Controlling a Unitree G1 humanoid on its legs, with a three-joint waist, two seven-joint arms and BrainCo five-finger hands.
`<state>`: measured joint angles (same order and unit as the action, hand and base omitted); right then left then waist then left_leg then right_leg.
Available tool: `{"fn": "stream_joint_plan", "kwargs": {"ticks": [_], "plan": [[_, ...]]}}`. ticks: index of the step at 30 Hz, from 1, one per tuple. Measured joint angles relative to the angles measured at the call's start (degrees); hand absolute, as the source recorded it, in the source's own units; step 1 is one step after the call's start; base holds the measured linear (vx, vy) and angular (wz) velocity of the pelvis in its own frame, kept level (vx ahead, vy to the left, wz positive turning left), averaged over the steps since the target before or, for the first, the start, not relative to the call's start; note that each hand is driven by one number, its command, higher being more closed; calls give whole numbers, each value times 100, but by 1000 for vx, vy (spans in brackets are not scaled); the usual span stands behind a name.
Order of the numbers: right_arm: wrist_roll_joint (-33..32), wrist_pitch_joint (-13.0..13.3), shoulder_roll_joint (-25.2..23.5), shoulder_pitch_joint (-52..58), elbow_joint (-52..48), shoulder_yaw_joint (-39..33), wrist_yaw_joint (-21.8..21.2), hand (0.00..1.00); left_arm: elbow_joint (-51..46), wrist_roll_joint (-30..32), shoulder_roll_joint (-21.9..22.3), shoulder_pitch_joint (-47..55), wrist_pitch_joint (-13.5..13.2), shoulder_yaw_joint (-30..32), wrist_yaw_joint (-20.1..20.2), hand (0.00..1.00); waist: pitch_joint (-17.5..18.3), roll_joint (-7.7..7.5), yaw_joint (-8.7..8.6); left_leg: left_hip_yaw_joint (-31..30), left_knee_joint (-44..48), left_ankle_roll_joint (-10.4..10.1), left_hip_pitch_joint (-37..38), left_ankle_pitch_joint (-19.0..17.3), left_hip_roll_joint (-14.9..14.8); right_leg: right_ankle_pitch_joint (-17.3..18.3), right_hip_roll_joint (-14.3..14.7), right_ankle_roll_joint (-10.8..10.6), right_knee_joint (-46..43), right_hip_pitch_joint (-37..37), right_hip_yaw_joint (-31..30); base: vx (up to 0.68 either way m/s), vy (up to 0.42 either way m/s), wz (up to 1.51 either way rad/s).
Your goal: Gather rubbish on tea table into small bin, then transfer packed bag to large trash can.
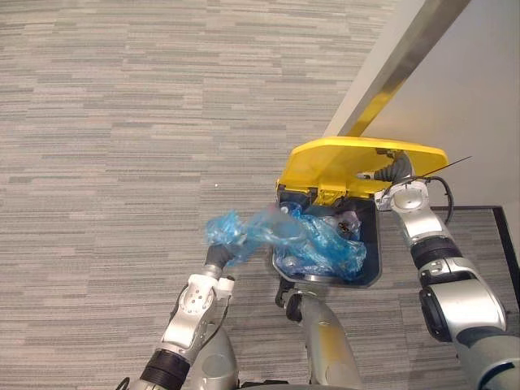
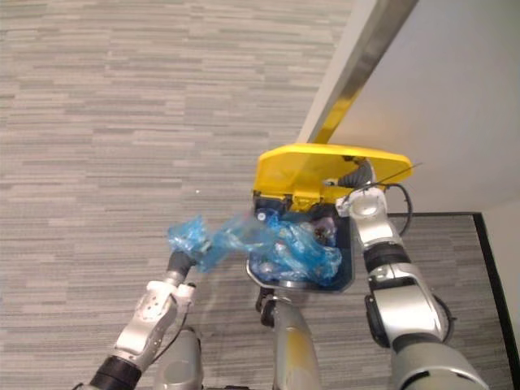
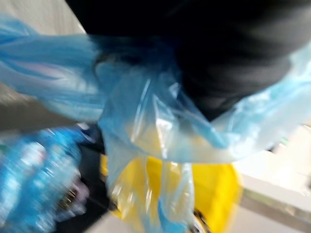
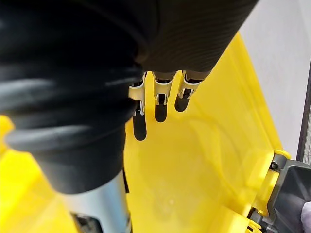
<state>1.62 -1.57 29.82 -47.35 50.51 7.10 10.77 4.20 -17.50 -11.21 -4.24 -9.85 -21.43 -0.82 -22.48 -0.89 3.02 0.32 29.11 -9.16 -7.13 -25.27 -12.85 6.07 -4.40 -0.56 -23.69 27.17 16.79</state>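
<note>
The large trash can (image 1: pixel 372 253) is dark grey, and its yellow lid (image 1: pixel 341 162) is tipped up. A blue bag of rubbish (image 1: pixel 318 245) lies in the can's mouth. Its bunched neck (image 1: pixel 227 231) stretches left over the rim to my left hand (image 1: pixel 218 262), which grips it. In the left wrist view, the blue plastic (image 3: pixel 146 111) wraps over the hand. My right hand (image 1: pixel 396 169) is in front of the lid at the can's right. Its straight fingers (image 4: pixel 163 104) lie against the lid's yellow inner face (image 4: pixel 194 165).
A white wall (image 1: pixel 471 81) with a slanting metal strip (image 1: pixel 398 65) stands just behind the can. A dark skirting runs on the right. Grey striped carpet (image 1: pixel 122 122) spreads out to the left and ahead.
</note>
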Motion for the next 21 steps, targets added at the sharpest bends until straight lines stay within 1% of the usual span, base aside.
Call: {"fn": "stream_joint_plan", "kwargs": {"ticks": [4, 5, 8, 9, 12, 14, 15, 17, 21], "plan": [[1, 1, 2, -2, 0, 5, -26, 0, -508, -71, 76, -429, -64, -451, -2, 100, -20, 32, -6, 18, 39, 44, 9, -26, 55, -31, -42, -3, -20, 1, -57, -16, 19, -2], [2, 0, 2, -37, 0, 16, -74, 0, -653, -71, 138, -744, -97, -606, -17, 100, -37, 58, -23, 23, 80, 67, 12, -42, 59, -31, -56, -3, -61, 4, -73, 0, 0, 0], [1, 1, 1, -205, 0, 82, -88, 0, -773, -59, 200, -1114, -138, -731, -24, 100, -68, 83, -36, 85, 120, 69, 10, -60, 62, -31, -66, -4, -125, 73, -158, -22, -2, -10], [4, 1, 2, -347, 0, 136, -89, 0, -780, -43, 255, -1309, -157, -762, -70, 100, -85, 99, -86, 106, 123, 71, 9, -61, 69, -41, -73, -22, -138, 94, -181, -25, -12, -12], [26, 4, 3, -437, -2, 273, -103, 0, -780, 61, 330, -1622, -163, -836, -192, 100, -110, 101, -159, 106, 123, 68, 12, -60, 67, -38, -46, -27, -138, 94, -176, -7, -6, -2], [51, 5, 3, -448, -3, 310, -109, 0, -779, 169, 346, -1831, -162, -926, -287, 100, -124, 99, -176, 109, 123, 61, 16, -55, 56, -32, -23, -35, -138, 98, -176, -5, -16, -2], [51, 5, 3, -450, -8, 356, -116, 0, -778, 196, 359, -1942, -162, -935, -351, 100, -125, 98, -194, 114, 122, 60, 18, -54, 49, 2, -6, -86, -118, 98, -177, -5, -17, -4], [52, 5, 3, -481, -12, 439, -119, 0, -766, 269, 358, -2076, -163, -925, -425, 100, -130, 95, -214, 141, 120, 60, 17, -54, 44, -2, 15, -80, -76, 99, -189, -9, -17, -7], [51, 5, 4, -484, -178, 474, -130, 0, -303, 403, 381, -2509, -165, -926, -555, 100, -213, 74, -263, 195, 115, 61, 9, -54, 36, -61, 52, -78, 24, 100, -228, -11, 4, -8]]}}
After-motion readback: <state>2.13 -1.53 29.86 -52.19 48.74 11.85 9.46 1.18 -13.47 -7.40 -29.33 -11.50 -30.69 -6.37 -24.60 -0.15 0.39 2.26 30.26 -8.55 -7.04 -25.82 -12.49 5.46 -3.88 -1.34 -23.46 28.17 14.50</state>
